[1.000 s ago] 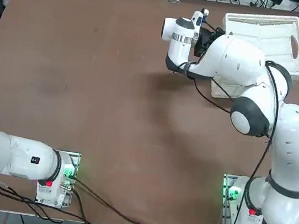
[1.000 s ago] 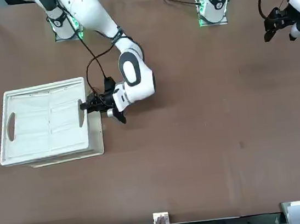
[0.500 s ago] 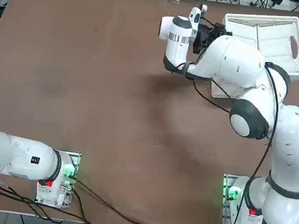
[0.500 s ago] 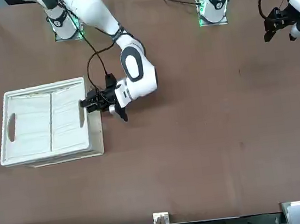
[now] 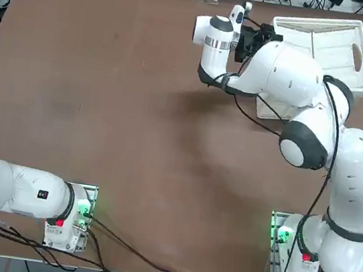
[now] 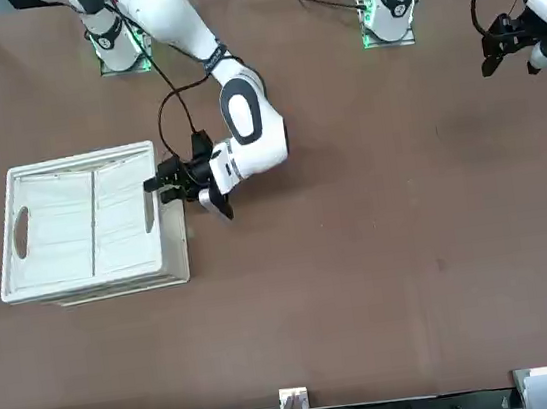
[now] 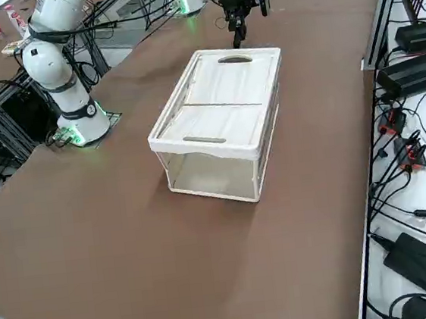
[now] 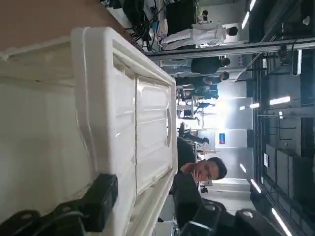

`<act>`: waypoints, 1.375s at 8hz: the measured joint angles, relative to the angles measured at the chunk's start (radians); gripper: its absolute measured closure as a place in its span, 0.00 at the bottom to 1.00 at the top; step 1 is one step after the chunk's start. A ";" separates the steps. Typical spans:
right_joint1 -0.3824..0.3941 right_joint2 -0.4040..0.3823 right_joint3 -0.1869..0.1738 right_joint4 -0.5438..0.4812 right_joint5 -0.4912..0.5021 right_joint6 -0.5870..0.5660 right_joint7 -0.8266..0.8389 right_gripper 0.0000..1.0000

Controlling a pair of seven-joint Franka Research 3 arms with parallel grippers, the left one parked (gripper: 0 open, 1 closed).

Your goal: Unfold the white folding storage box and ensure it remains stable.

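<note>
The white folding storage box (image 5: 330, 42) stands upright at the table's far right corner area, its walls raised and flat panels lying across its top (image 6: 85, 229) (image 7: 222, 105). Each end of the top has an oval handle hole. My right gripper (image 5: 257, 33) is at the box's end that faces the table's middle, level with the upper rim (image 6: 157, 182). In the wrist view the white wall and rim (image 8: 49, 123) fill the near field. The gripper (image 8: 152, 214) is open, one finger (image 8: 101, 201) in front of the wall and the rim lying between the two fingers.
The brown table (image 5: 125, 101) stretches wide to the left of the box. Cables and black power units (image 7: 417, 69) lie on a ledge just beyond the table edge beside the box. A seated person (image 8: 206, 172) shows in the room behind.
The gripper's fingers have spread and let go of the box's end. The wrist has shifted slightly toward the table's far edge. The top panels have settled flat.
</note>
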 joint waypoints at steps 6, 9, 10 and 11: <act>-0.231 -0.297 -0.015 -0.012 0.430 0.220 -0.334 0.78; -0.532 -0.551 -0.020 -0.312 0.787 0.553 -0.605 0.97; -0.607 -0.598 -0.020 -0.409 0.869 0.646 -0.659 0.98; -0.646 -0.627 -0.020 -0.504 0.923 0.745 -0.673 0.98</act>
